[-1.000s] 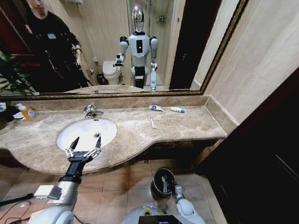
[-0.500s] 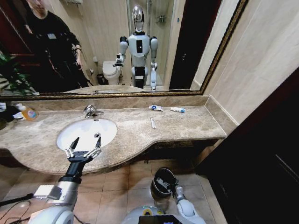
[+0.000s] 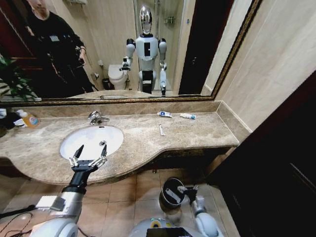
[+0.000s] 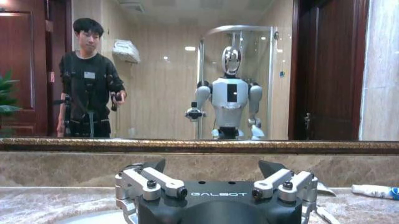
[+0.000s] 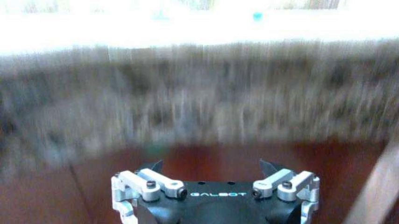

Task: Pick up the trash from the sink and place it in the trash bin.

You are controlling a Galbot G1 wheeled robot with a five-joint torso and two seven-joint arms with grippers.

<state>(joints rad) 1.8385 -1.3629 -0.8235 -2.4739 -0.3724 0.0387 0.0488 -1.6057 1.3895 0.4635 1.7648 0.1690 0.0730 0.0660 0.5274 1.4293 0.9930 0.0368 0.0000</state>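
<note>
Trash is seen in the head view on the far right part of the marble surface [image 3: 197,136]: a white-and-blue tube [image 3: 165,114] lies by the back ledge, a second white-and-blue tube [image 3: 187,116] lies just to its right, and a thin white stick [image 3: 161,130] lies nearer, apart from both. The sink [image 3: 74,148], a white oval basin, is set into the left part of the surface, with the chrome faucet [image 3: 96,117] at its far rim. The left pincer [image 3: 88,156] is held over the near rim of the basin with its fingers spread apart and nothing between them. An orange-labelled bottle [image 3: 29,119] stands at the far left of the surface. On the tiled floor below the surface's near edge, the trash bin [image 3: 164,196] is seen, black and round, with a pale piece inside it. The right pincer [image 3: 188,189] is placed just right of the bin's rim; whether its fingers are parted or closed cannot be told in this view.

From the left wrist view, the left pincer [image 4: 215,175] is shown wide open and empty, facing the mirror, and a white-and-blue tube [image 4: 374,191] is seen on the surface beyond it.

From the right wrist view, the right pincer [image 5: 212,170] is shown with its fingers spread and nothing held, against a heavily blurred marble edge.
</note>
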